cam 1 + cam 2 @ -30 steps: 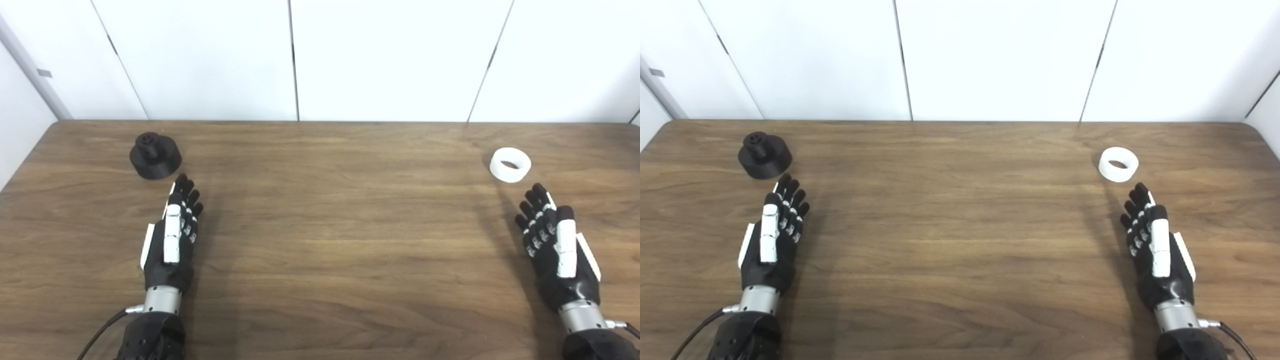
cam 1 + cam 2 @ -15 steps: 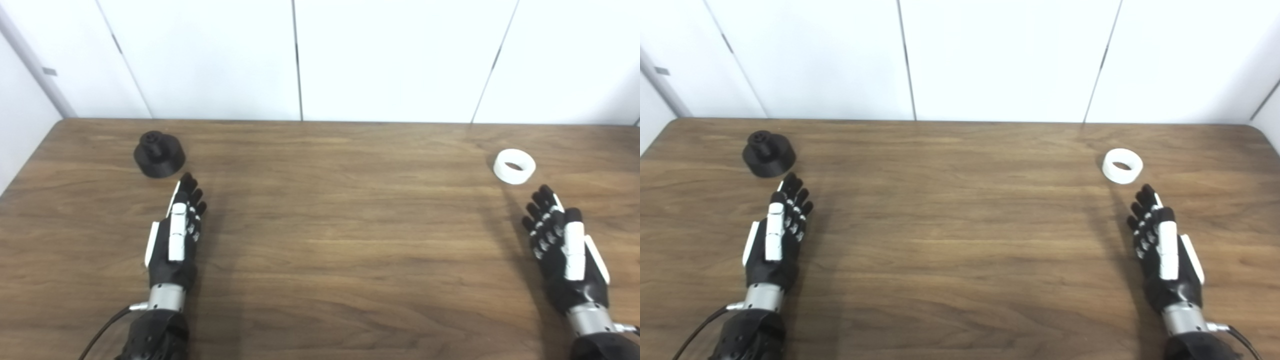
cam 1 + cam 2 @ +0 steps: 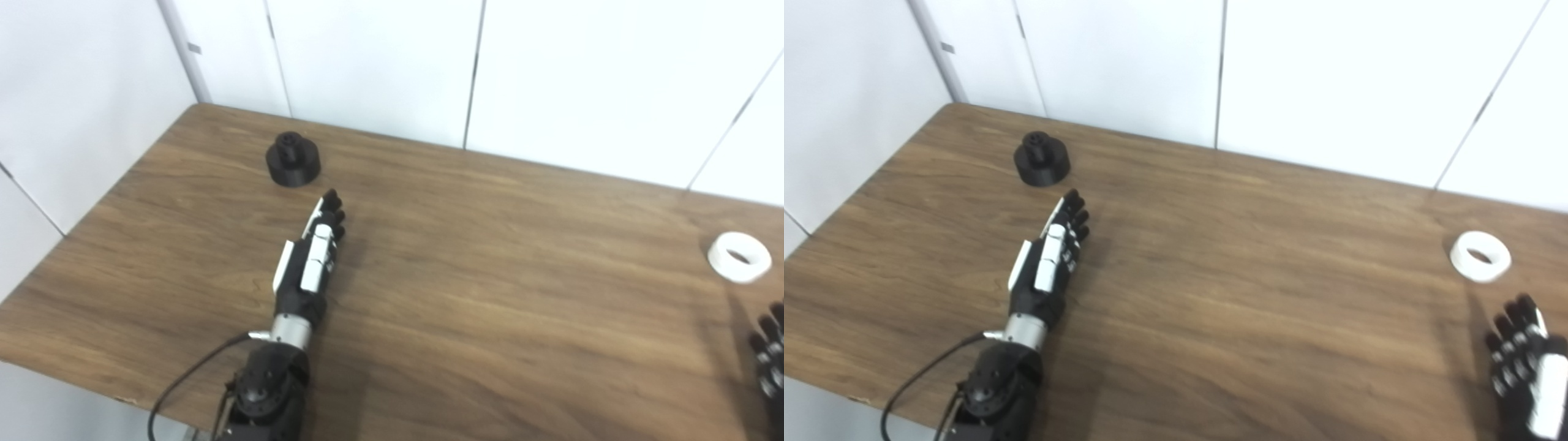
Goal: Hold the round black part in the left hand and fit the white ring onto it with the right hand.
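The round black part (image 3: 293, 160) stands on the wooden table (image 3: 490, 282) near its far left corner, with a small hub on top. My left hand (image 3: 312, 257) hovers just below and to the right of it, open, fingers stretched toward it and a short way off. Near the right edge the white ring (image 3: 1480, 256) rests flat on the table. My right hand (image 3: 1528, 373) is at the lower right, partly cut off by the picture's edge, open, fingers pointing up toward the ring with a gap between them.
White wall panels (image 3: 392, 67) close off the far side and the left side of the table. The table's left edge and far left corner (image 3: 18, 343) are in view. A black cable (image 3: 184, 380) runs from my left wrist.
The whole picture has swung and tilted to the left, so the camera has moved. Neither the black part nor the ring has moved on the table, and both hands are still open.
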Action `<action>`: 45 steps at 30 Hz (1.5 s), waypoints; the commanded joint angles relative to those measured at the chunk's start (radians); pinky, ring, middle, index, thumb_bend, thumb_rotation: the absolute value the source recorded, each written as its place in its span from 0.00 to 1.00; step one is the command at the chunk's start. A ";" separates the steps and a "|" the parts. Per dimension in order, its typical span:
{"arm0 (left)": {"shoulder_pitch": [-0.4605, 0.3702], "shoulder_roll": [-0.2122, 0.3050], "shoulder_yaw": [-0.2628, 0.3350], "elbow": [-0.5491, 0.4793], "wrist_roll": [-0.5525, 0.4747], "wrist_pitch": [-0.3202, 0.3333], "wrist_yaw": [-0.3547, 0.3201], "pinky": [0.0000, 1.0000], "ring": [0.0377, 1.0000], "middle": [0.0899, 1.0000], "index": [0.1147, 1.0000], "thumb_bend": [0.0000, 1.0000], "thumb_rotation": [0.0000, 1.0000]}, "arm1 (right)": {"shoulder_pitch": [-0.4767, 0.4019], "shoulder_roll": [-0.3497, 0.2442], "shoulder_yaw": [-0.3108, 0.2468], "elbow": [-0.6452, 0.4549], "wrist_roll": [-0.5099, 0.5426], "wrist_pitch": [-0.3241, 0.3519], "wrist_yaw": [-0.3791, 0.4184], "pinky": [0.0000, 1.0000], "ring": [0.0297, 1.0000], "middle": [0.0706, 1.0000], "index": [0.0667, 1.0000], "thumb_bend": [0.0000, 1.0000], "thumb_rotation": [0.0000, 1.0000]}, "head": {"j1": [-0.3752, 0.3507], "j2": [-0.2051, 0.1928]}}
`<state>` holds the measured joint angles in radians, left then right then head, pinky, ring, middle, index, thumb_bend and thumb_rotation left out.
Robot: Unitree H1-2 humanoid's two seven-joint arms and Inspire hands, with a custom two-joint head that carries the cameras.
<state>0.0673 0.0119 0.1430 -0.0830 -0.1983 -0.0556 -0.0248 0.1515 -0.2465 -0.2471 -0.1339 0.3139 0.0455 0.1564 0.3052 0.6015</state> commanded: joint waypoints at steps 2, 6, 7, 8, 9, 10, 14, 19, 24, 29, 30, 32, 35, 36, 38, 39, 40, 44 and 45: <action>-0.002 -0.006 -0.013 -0.008 0.021 -0.041 0.000 1.00 0.99 0.99 0.98 0.60 0.85 | -0.014 -0.019 0.002 -0.050 -0.007 -0.009 0.005 1.00 1.00 1.00 1.00 0.71 1.00 | 0.003 -0.011; 0.003 -0.004 -0.018 0.005 0.028 -0.055 0.003 1.00 0.99 0.99 0.99 0.57 0.87 | -0.003 0.000 0.002 -0.076 -0.040 0.008 -0.030 1.00 1.00 1.00 1.00 0.59 1.00 | -0.002 -0.029; 0.003 -0.003 -0.019 0.006 0.030 -0.057 0.004 1.00 0.99 0.99 0.99 0.56 0.87 | -0.002 0.004 0.002 -0.079 -0.042 0.011 -0.034 1.00 1.00 1.00 1.00 0.56 1.00 | -0.004 -0.030; 0.003 -0.002 -0.019 0.007 0.031 -0.059 0.005 1.00 0.99 1.00 0.99 0.56 0.88 | -0.001 0.005 0.002 -0.077 -0.046 0.008 -0.036 1.00 1.00 1.00 1.00 0.54 1.00 | -0.008 -0.029; 0.003 -0.002 -0.019 0.007 0.030 -0.060 0.006 0.99 0.99 0.99 0.99 0.56 0.88 | -0.001 0.005 0.002 -0.073 -0.050 0.003 -0.035 1.00 1.00 1.00 1.00 0.55 1.00 | -0.016 -0.027; 0.003 -0.002 -0.019 0.007 0.029 -0.060 0.007 0.99 0.99 0.99 0.99 0.56 0.88 | -0.001 0.005 0.002 -0.070 -0.054 -0.001 -0.035 1.00 1.00 1.00 1.00 0.57 1.00 | -0.017 -0.027; 0.003 0.003 -0.020 0.003 0.050 -0.065 0.018 0.99 0.98 0.99 0.99 0.54 0.89 | 0.002 0.009 0.004 -0.080 -0.060 0.006 -0.036 1.00 1.00 1.00 1.00 0.58 1.00 | -0.033 -0.018; 0.013 0.007 -0.028 -0.019 0.105 -0.061 0.033 0.99 0.98 0.99 0.99 0.54 0.89 | 0.001 -0.004 0.009 -0.083 -0.041 0.011 -0.013 1.00 1.00 1.00 1.00 0.71 1.00 | -0.034 -0.016; 0.017 0.005 -0.027 -0.028 0.110 -0.055 0.034 0.99 0.98 0.99 0.98 0.57 0.84 | 0.008 0.001 0.007 -0.111 -0.027 0.030 -0.013 1.00 1.00 1.00 1.00 0.72 1.00 | -0.028 -0.013; 0.020 0.027 -0.026 -0.063 0.252 -0.038 0.087 0.97 0.96 0.97 0.99 0.62 0.68 | 0.017 0.004 0.007 -0.134 -0.014 0.033 -0.013 1.00 1.00 1.00 1.00 0.70 1.00 | -0.020 -0.004; 0.020 0.030 -0.025 -0.069 0.280 -0.042 0.099 0.98 0.97 0.97 0.99 0.66 0.60 | 0.018 0.003 0.008 -0.137 -0.014 0.033 -0.012 1.00 1.00 1.00 1.00 0.71 1.00 | -0.019 -0.003; 0.011 0.041 -0.014 -0.079 0.363 -0.058 0.139 0.97 0.96 0.96 0.99 0.73 0.50 | 0.019 0.004 0.009 -0.146 -0.008 0.043 -0.015 1.00 1.00 1.00 1.00 0.72 1.00 | -0.018 -0.002; -0.014 0.054 0.016 -0.103 0.424 -0.026 0.184 0.97 0.95 0.94 0.97 0.82 0.49 | 0.017 0.005 0.011 -0.152 -0.011 0.047 -0.016 1.00 1.00 1.00 1.00 0.72 1.00 | -0.021 -0.001; -0.020 0.056 0.023 -0.108 0.428 -0.017 0.188 0.97 0.96 0.95 0.97 0.82 0.50 | 0.016 0.005 0.011 -0.152 -0.011 0.048 -0.015 1.00 1.00 1.00 1.00 0.72 1.00 | -0.022 0.000; -0.043 0.071 0.040 -0.124 0.472 0.019 0.209 0.96 0.95 0.94 0.97 0.82 0.52 | 0.016 0.005 0.011 -0.154 -0.014 0.051 -0.017 1.00 1.00 1.00 1.00 0.73 1.00 | -0.021 0.000; -0.057 0.080 0.050 -0.135 0.491 0.048 0.217 0.95 0.94 0.94 0.97 0.83 0.53 | 0.015 0.005 0.011 -0.156 -0.011 0.057 -0.018 1.00 1.00 1.00 1.00 0.73 1.00 | -0.021 0.000; -0.069 0.089 0.059 -0.144 0.502 0.074 0.220 0.96 0.95 0.94 0.97 0.84 0.52 | 0.014 0.006 0.011 -0.159 -0.010 0.064 -0.019 1.00 1.00 1.00 1.00 0.73 1.00 | -0.020 -0.001; -0.114 0.153 0.089 -0.178 0.500 0.179 0.189 0.98 0.99 0.99 0.98 0.92 0.48 | 0.014 0.013 0.012 -0.174 -0.016 0.077 -0.028 1.00 1.00 1.00 1.00 0.70 1.00 | -0.022 0.001; -0.121 0.169 0.092 -0.183 0.505 0.197 0.185 0.97 0.99 0.99 0.97 0.94 0.48 | 0.014 0.013 0.013 -0.175 -0.017 0.077 -0.026 1.00 1.00 1.00 1.00 0.69 1.00 | -0.022 0.000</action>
<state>-0.0216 0.1502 0.2253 -0.2284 0.2878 0.1307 0.1637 0.1873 -0.2237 -0.2302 -0.2726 0.2925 0.1364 0.1335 0.2823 0.6013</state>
